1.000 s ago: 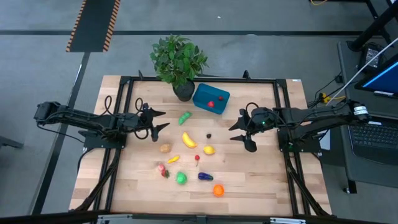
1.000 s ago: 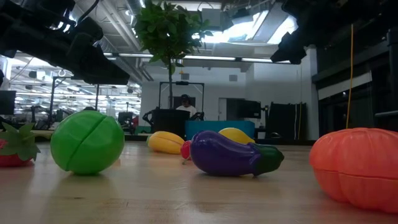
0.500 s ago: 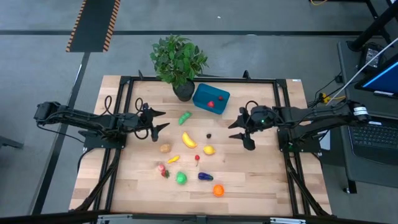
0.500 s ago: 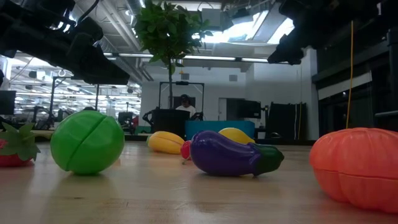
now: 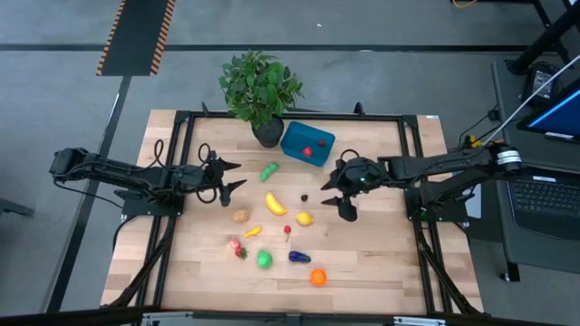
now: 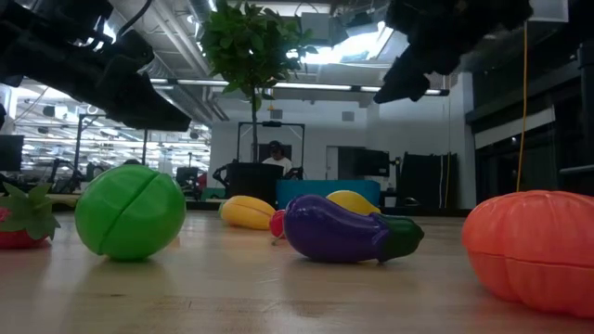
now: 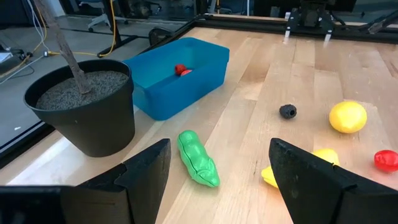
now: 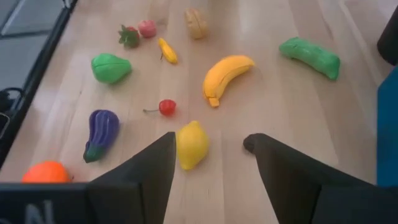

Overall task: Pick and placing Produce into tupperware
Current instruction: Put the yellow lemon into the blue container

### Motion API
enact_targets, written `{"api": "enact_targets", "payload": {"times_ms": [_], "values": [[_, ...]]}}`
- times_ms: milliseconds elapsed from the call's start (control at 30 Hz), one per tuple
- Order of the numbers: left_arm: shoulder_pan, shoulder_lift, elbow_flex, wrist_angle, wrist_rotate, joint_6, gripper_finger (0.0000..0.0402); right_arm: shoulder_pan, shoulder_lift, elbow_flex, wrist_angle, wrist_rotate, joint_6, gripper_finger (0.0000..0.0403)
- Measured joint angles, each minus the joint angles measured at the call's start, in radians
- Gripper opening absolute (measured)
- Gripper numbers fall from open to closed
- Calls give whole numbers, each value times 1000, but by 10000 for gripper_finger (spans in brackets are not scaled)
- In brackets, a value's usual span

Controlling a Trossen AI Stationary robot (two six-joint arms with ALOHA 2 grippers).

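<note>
My right gripper (image 5: 336, 197) spread, empty, hovering near lemon (image 8: 191, 144) to straddle it; left gripper (image 5: 231, 177) spread, waiting beside green pod (image 7: 198, 158).

Even, bright overhead light falls on the wooden table (image 5: 362, 263), with soft, short shadows. In the low view, ceiling lights (image 6: 325, 56) glare and the room behind is hazy.

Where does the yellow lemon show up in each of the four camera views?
High view: lemon mid-table, near the right gripper.
Low view: lemon behind the eggplant.
Left wrist view: lemon on bare wood.
Right wrist view: lemon between the fingers.
Shared landmark: banana.
</note>
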Motion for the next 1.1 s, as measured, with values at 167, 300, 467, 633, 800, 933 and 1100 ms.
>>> {"api": "enact_targets", "payload": {"times_ms": [167, 300, 467, 633, 800, 933, 1100], "values": [[0, 0, 0, -1, 0, 0, 265, 2, 98, 90, -36, 2, -19, 265], [0, 0, 0, -8, 0, 0, 265, 6, 176, 157, -91, 4, -56, 294], [0, 0, 0, -25, 0, 0, 265, 9, 264, 238, -183, 4, -66, 307], [0, 0, 0, -31, 0, 1, 265, 20, 325, 289, -228, 4, -75, 307], [0, 0, 0, -59, 0, 1, 265, 59, 372, 318, -239, 3, -107, 307], [0, 0, 0, -68, 0, 2, 265, 95, 397, 334, -238, 3, -127, 307], [0, 0, 0, -68, 0, 8, 265, 122, 423, 337, -224, 42, -63, 307]]}}
